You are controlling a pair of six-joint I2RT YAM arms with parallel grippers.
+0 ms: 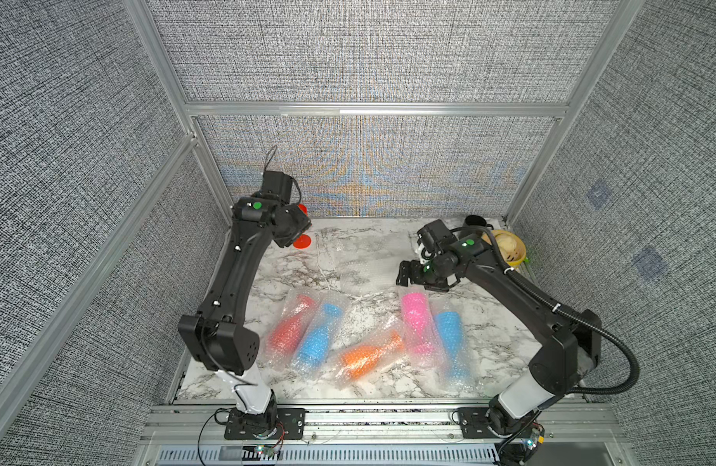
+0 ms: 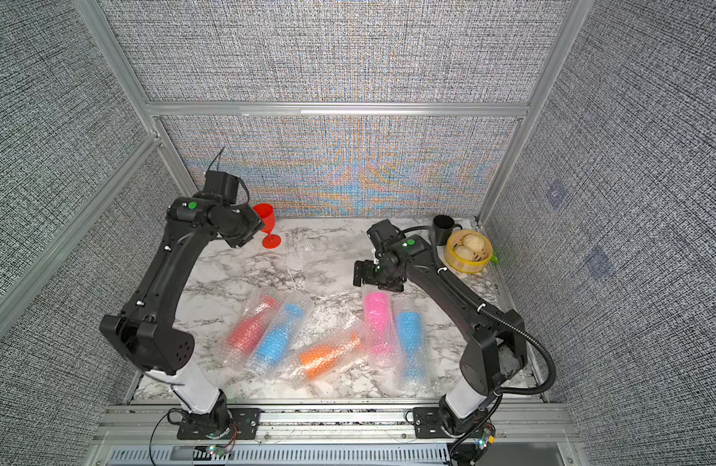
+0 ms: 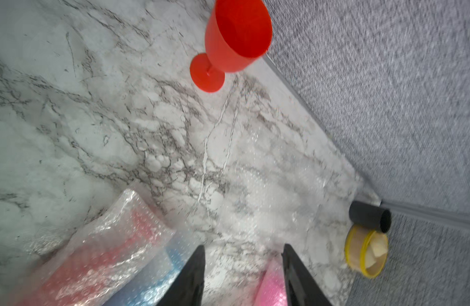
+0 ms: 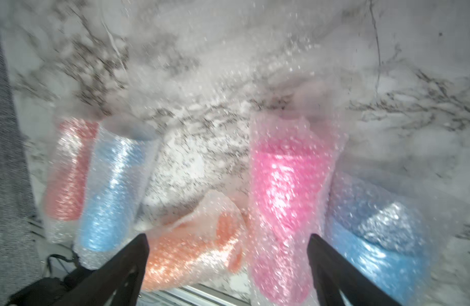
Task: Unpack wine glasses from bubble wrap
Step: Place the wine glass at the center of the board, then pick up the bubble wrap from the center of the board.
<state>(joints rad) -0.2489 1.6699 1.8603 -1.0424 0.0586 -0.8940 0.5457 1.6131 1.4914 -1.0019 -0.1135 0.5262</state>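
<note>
Fingers (image 3: 196, 275) of the left gripper (image 3: 244, 246) stand apart with nothing between them; marble and part of the wrapped pink goblet show below, through the gap. Beyond them the bare red goblet (image 3: 236, 39) stands upright on its foot near the back wall, free of wrap and untouched. I judge it is parked in that far left corner to keep it clear of the work in the middle.

The right gripper (image 4: 228, 235) is spread wide too and carries nothing. It hangs above the bench (image 1: 501, 318), with its camera looking down along the pink goblet (image 4: 281, 185). That goblet's far end lies nearest this gripper in both top views, so pink looks like the next pick.

Between the two arms, toward the back, a loose bubble wrap sheet (image 1: 360, 262) lies flat and empty, hard to make out against the marble. It is probably the red goblet's cast-off cover.

Nearer the front edge, five goblets lie on their sides in a rough row, each in its own sleeve:
- The wrapped red goblet (image 1: 289, 329) and a blue goblet (image 1: 318, 337) lie side by side on the left.
- The orange goblet (image 1: 368, 355) lies slantwise in the middle.
- The pink goblet has a second blue goblet (image 1: 449, 343) just beside it on the right.

The sleeves (image 1: 461, 379) are loose and run past the goblets' ends. Pulling a free end while the other arm pins the goblet should slide one off. By this count, one of six is unpacked.

The black mug (image 2: 443, 230) and the bamboo steamer (image 2: 467, 252) sit in the far right corner, well apart from the goblets.
</note>
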